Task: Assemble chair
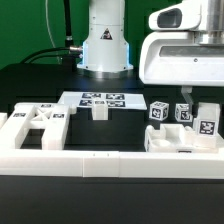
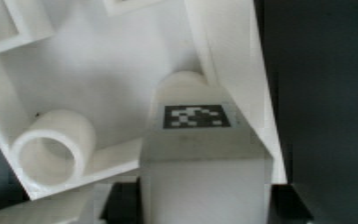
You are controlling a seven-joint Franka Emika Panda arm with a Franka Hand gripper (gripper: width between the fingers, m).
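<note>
Spotter: Low white border wall (image 1: 70, 165) sits right under the lens in the exterior view. What lies behind it?

Me: At the exterior view's left, a ladder-like chair frame (image 1: 35, 125) lies flat on the dark surface (image 1: 35, 92). The marker board (image 1: 100, 99) is in the middle, with a small white block (image 1: 100, 111) just in front of it. At the right my wrist housing (image 1: 180, 55) hangs over the other chair parts. Two upright blocks (image 1: 158, 112) with tags stand there, then a tagged post (image 1: 207, 122) under me and a flat slab (image 1: 178, 142) in front.

Spotter: And your jaws?

Me: From outside they show below the housing. In the wrist view they look clenched on the tagged post (image 2: 202, 175). Its marker tag (image 2: 197, 115) faces the camera, and a round ring (image 2: 48, 150) on a neighbouring part sits just beside it.

Spotter: So what is the step?

Me: I judge it to be fitting this post to its mate. The grip should stay firm and the post square. I would line its end over the hole, lower it straight and loosen only once it is seated.

Spotter: Anything in the way?

Me: The neighbouring blocks stand close, so a sideways swing could topple them. The slab and the wall crowd the near side too. I would go up first, then across.
</note>
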